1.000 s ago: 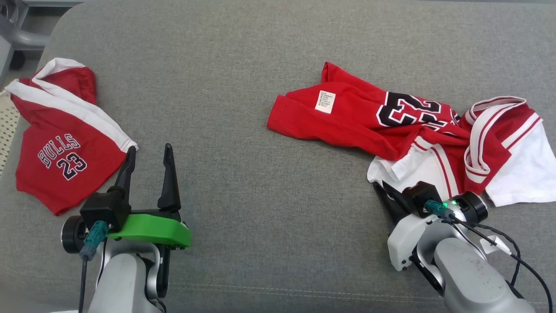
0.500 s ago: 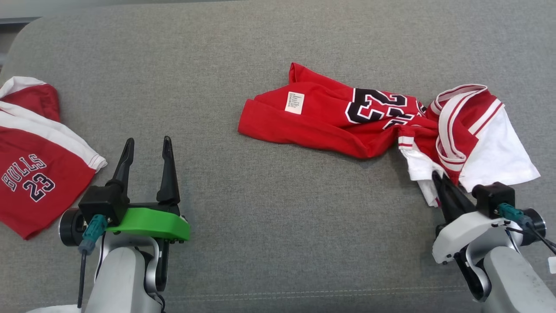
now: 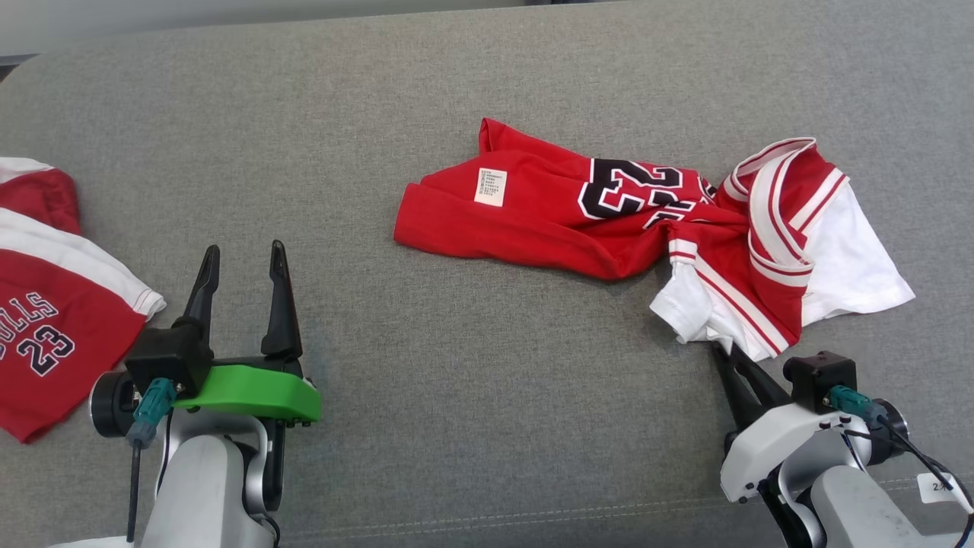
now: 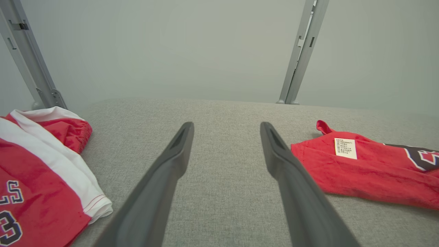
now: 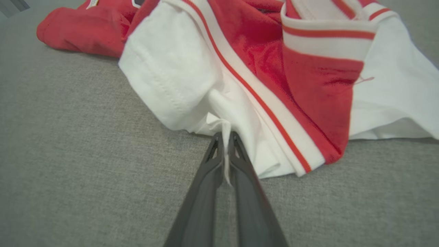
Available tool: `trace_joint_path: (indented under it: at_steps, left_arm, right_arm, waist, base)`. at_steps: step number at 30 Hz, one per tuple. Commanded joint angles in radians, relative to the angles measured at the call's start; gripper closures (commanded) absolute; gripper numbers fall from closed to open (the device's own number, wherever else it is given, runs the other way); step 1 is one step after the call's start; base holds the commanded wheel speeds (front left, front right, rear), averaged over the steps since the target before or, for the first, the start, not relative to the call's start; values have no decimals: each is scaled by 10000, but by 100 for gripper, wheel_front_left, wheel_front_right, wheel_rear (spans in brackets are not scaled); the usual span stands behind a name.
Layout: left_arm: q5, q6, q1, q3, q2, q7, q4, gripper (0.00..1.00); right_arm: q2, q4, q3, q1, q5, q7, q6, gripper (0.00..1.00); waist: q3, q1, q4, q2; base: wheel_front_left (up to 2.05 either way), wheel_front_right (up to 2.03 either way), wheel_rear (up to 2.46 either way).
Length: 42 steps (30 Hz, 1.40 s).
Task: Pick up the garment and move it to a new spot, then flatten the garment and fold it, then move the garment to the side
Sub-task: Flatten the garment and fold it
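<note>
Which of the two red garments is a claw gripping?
The crumpled jersey on the right, with the white care label: the right claw is shut on its white edge. The BULLS shorts lie free beside the open left claw.

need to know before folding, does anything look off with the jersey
Yes. The jersey lies bunched and twisted, not flat. Its care label faces up, but that part looks right side out, and the striped end is rucked over itself. The right tool is shut on a pinch of its white fabric.
</note>
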Motion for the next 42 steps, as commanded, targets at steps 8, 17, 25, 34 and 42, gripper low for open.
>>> trace_joint_path:
  at_steps: [8,17,25,34,42]
  left_arm:
    - [94,22,245,197,106,-42,27,0]
    - [116,104,649,345,254,-41,-14,0]
    - [196,33,840,129,417,96,-66,0]
    - [114,112,1143,-41,410,179,62,0]
    - [65,152,1082,-141,446,169,125,0]
  right_arm:
    - [-95,-657,-300,476,415,-353,-17,0]
    - [197,-2114,-1577,507,575,-919,-17,0]
    - [184,-1822,-1449,-1,-257,-1031,-15,0]
    - [252,-1628,-743,96,-740,-959,-15,0]
    - [259,-1717,-693,72,-655,-938,-15,0]
  waist:
    - [-402,-1,-251,0]
    - [-1077,-1,-508,0]
    - [-1397,-1,-491,0]
    - [-1584,-1,-379,0]
    - [-1555,-1,-269,0]
  base:
    - [0,0,0]
    - [0,0,0]
    - [0,0,0]
    - [0,0,0]
    - [0,0,0]
